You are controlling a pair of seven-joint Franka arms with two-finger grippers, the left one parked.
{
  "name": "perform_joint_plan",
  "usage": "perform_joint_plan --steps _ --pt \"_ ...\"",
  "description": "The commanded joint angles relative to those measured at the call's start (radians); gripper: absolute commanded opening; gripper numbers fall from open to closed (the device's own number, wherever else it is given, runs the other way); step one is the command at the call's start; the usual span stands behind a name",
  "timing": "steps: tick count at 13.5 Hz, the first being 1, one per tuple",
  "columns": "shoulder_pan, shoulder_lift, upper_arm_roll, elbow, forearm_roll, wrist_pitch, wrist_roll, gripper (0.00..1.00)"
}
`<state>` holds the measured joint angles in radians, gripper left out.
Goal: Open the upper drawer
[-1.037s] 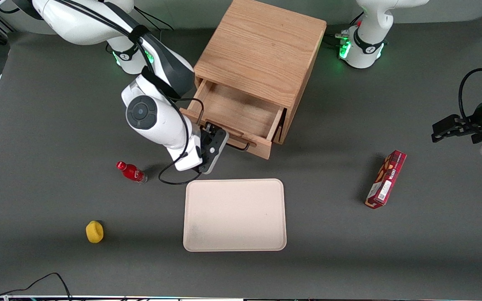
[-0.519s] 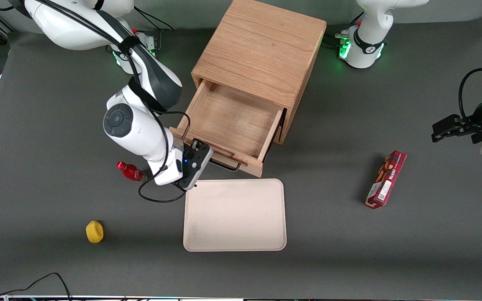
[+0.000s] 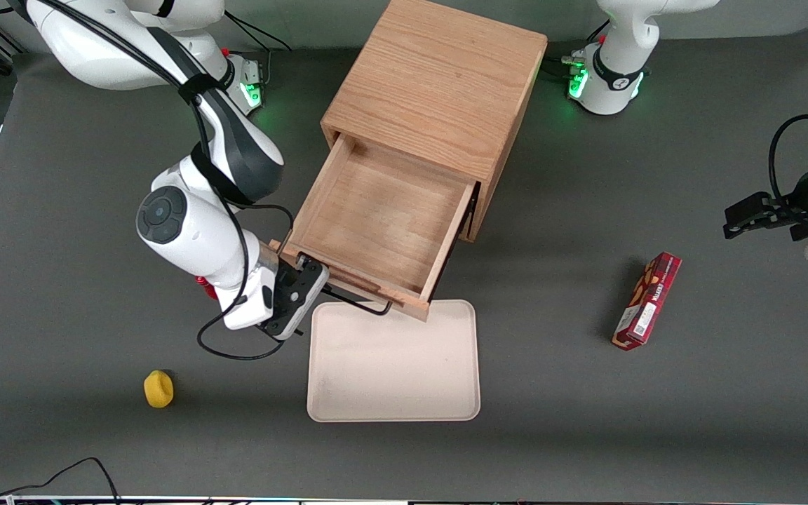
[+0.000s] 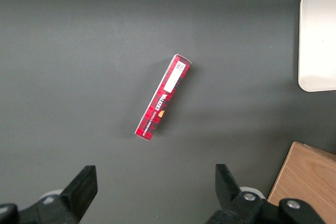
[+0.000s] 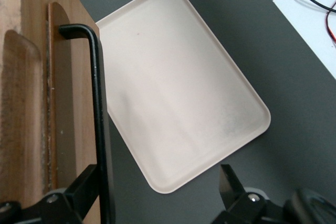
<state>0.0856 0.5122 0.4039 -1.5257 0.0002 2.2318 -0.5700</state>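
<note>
Step in hand: the pull on the upper drawer (image 3: 378, 217), judged near its end. Drawer drawn well out of the light oak cabinet (image 3: 439, 84), toward the front camera, its bare wooden floor open to view and nothing seen lying in it. Front panel now reaching over the farther edge of the beige tray (image 3: 393, 365).

Gripper (image 3: 302, 289) at the end of the black wire handle (image 3: 356, 303) toward the working arm's end of the table. Fingers (image 5: 81, 190) spread wide, not clamped; in the right wrist view the handle bar runs just inside 1 finger, so judged hooked rather than pinched.

Next move, as judged: stop the pull before the drawer leaves its runners, then lift the finger clear of the bar without dragging the panel sideways.

Against the 2 earlier frames: drawer noticeably farther out at each step, from roughly halfway open to nearly full extension; gripper and wrist carried along with the handle toward the camera; front panel formerly short of the tray, now above its edge. Cabinet and tray unmoved.
</note>
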Motion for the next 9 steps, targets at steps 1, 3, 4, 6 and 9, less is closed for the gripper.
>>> perform_joint_plan --steps 1,3,4,6,9 --pt "0.002 0.020 -0.004 0.036 -0.002 0.003 -0.018 1.00" --pt "-0.006 0.009 -0.005 0.061 0.072 0.002 -0.008 1.00" --pt "-0.023 -0.004 -0.005 0.062 0.133 0.000 0.005 1.00" --pt "-0.066 -0.050 -0.005 0.055 0.260 -0.011 0.022 1.00" --pt "-0.130 -0.177 -0.026 0.048 0.303 -0.227 0.207 1.00"
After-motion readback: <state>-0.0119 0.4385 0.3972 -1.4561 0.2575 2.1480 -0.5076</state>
